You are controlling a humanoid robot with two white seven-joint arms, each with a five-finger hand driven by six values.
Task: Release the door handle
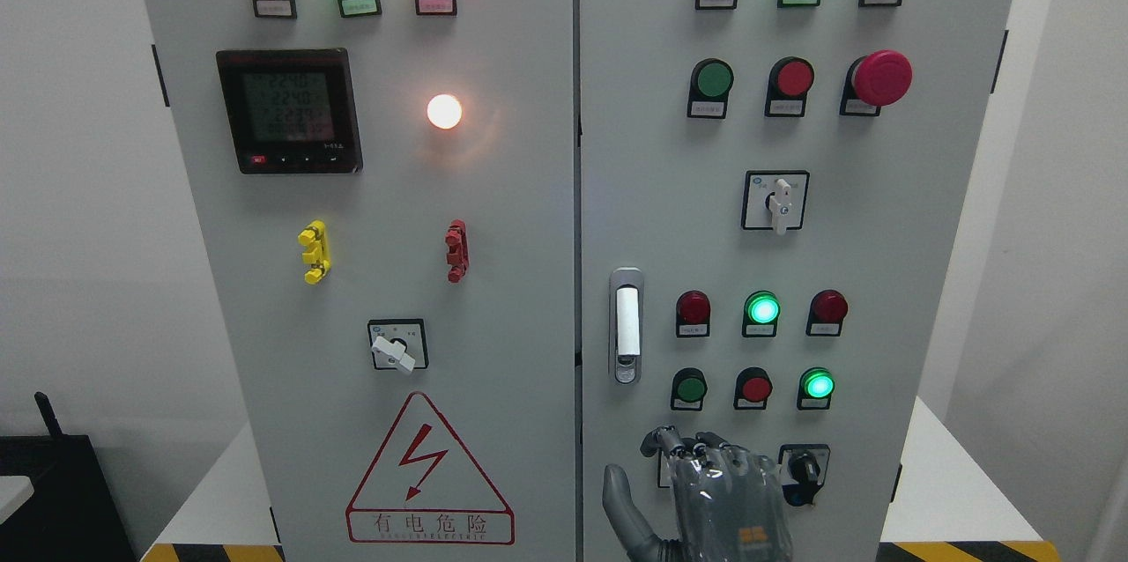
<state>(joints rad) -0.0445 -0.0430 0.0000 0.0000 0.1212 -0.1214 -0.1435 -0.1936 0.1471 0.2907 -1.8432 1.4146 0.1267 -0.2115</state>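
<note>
The door handle point(626, 324) is a silver recessed plate with a white upright grip and a lock below it, set at the left edge of the cabinet's right door point(881, 280). My right hand point(696, 478) rises from the bottom edge, back towards me, a short way below the handle and not touching it. Its thumb point(619, 500) is spread out to the left, the fingers are loosely bent towards the door, and it holds nothing. Both doors look shut. The left arm does not show.
The right door carries red and green lamps, a red mushroom button point(881, 77) and rotary switches point(777, 203); a black knob point(804, 467) sits just right of my hand. The left door point(397, 280) has a meter, lamps, a switch and a warning triangle.
</note>
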